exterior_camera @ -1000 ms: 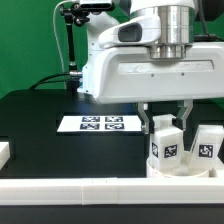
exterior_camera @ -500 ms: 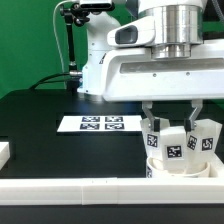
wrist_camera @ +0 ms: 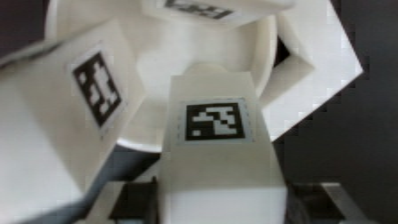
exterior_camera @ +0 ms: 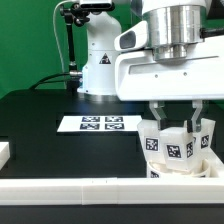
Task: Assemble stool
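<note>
The gripper (exterior_camera: 172, 118) hangs over the surface's (exterior_camera: 60, 145) near right corner, jaws closed on a tagged stool leg (exterior_camera: 173, 143) standing in the round seat (exterior_camera: 160, 172) among other legs (exterior_camera: 204, 138).

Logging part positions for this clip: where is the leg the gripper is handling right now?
In the exterior view the leg stands at the lower right, between the fingers of the gripper, over the round seat, just behind the front border rail.
</note>
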You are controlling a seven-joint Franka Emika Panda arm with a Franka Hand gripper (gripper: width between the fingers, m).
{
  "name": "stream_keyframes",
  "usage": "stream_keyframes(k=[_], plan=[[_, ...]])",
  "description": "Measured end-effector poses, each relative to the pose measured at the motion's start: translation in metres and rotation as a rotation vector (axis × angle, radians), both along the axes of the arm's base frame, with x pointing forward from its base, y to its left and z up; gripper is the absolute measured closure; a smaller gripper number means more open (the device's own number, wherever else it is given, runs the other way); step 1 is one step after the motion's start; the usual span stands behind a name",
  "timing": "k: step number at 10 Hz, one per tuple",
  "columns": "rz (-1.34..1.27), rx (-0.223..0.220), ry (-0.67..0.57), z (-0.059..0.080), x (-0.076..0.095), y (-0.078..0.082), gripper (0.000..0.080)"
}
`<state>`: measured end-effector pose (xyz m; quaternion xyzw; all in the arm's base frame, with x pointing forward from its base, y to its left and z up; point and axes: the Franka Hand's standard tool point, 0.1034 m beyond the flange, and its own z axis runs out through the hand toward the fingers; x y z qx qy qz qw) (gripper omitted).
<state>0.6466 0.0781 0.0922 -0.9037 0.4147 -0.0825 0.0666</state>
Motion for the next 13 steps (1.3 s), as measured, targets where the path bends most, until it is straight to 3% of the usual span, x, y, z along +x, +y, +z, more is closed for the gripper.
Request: stream_keyframes(k=[6, 11, 12, 13], plan=[[-0.593, 0.186, 0.072, 0.0014, 0.0006, 0.0034, 0.0462], [-0.842, 0.258, 0.101, -0.0006, -0.0005, 0.0054, 0.0462], [-0.907, 0.274, 0.109, -0.0007, -0.0007, 0.0069, 0.0387], [-0.913, 0.277, 0.11, -0.0007, -0.0008, 0.0076, 0.0387]])
